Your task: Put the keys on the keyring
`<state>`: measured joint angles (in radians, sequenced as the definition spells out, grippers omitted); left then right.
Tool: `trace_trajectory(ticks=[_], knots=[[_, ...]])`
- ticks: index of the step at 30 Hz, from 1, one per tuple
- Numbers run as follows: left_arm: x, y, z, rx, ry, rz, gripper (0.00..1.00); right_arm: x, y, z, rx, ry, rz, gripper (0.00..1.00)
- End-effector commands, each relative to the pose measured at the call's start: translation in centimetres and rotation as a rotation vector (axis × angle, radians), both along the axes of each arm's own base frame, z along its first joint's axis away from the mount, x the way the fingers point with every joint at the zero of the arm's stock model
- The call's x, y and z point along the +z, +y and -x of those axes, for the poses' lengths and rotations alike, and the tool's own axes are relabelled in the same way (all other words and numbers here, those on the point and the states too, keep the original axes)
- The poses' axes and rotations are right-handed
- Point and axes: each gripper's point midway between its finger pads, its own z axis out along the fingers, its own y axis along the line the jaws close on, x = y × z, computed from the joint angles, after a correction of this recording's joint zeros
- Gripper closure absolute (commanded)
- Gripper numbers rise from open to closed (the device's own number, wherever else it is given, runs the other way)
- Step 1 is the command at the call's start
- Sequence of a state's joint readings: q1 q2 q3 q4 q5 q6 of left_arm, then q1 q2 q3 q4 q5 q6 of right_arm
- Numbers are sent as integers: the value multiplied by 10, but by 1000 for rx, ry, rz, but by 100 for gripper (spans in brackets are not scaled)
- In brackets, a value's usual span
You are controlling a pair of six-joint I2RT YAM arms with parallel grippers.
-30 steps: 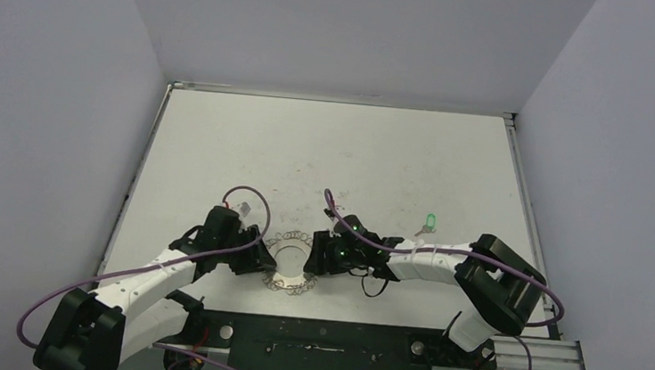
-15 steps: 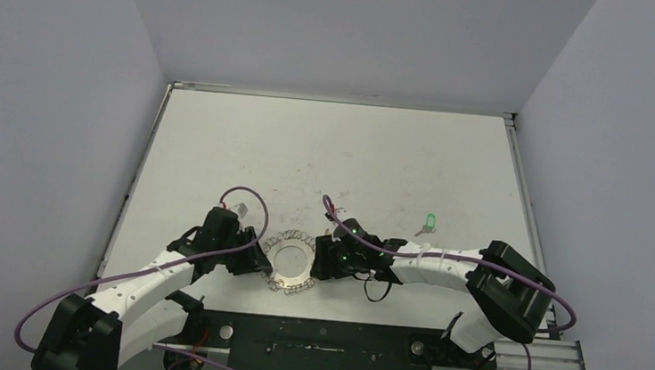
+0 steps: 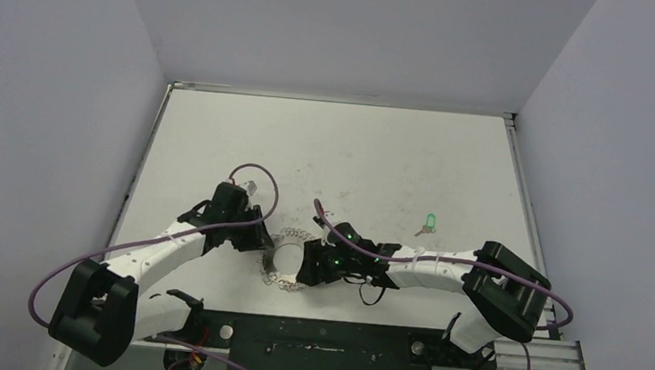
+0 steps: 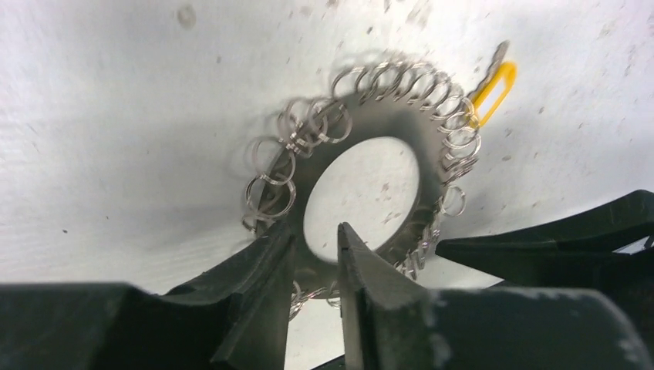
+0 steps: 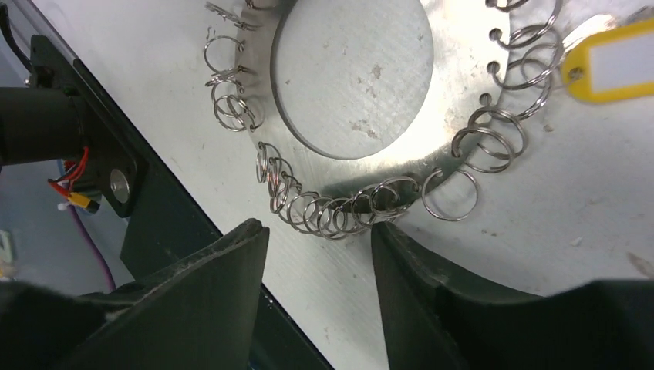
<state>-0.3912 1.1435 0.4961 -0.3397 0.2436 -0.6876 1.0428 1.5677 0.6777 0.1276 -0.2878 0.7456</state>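
Near the front of the desk (image 3: pixel 354 151), between the two arms, sits the ring (image 3: pixel 276 276), a flat silvery band with an open centre and small wire loops (image 5: pixel 339 212) crowded along its edge. The left tool (image 4: pixel 312 247) is partly open at the ring. In the left wrist view its two black fingers (image 4: pixel 258 285) stand astride the near part of the band, one on the outer side and the other at the open centre. A soft shadow spreads on the desk beneath the band (whether the far edge touches the desk I cannot tell).

The right tool (image 5: pixel 320 231) stands open, its fingers (image 5: pixel 208 285) well apart. In the right wrist view, a cluster of loops at the ring's edge sits just before the gap between them.

The yellow key (image 4: pixel 493 83) is just beside the ring, on the side away from the left tool, with its head against the outer loops. Whether it hangs on a loop I cannot tell. The green key (image 3: pixel 430 221) lies alone on the desk, well apart from the ring, to the right of it and farther back, beyond the right forearm.
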Motion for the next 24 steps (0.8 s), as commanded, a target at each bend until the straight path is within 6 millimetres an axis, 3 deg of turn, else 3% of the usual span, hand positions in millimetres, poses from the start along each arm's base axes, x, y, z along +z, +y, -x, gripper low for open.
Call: trace_trajectory(ticks=[1,4,7,17,24], knots=[[29,4,-30,-48,-104,-71,68,38,-6,-17,-46,-134,-27,38],[37,8,-30,-61,-123,-90,47,45,-20,-24,-81,-181,16,29],[37,8,-21,-70,-123,-71,42,46,-29,-26,-89,-200,60,30],[41,-28,10,-54,-117,234,55,37,7,-28,6,-168,65,69],[22,-31,23,-31,-63,258,66,20,15,-35,-2,-139,126,65]])
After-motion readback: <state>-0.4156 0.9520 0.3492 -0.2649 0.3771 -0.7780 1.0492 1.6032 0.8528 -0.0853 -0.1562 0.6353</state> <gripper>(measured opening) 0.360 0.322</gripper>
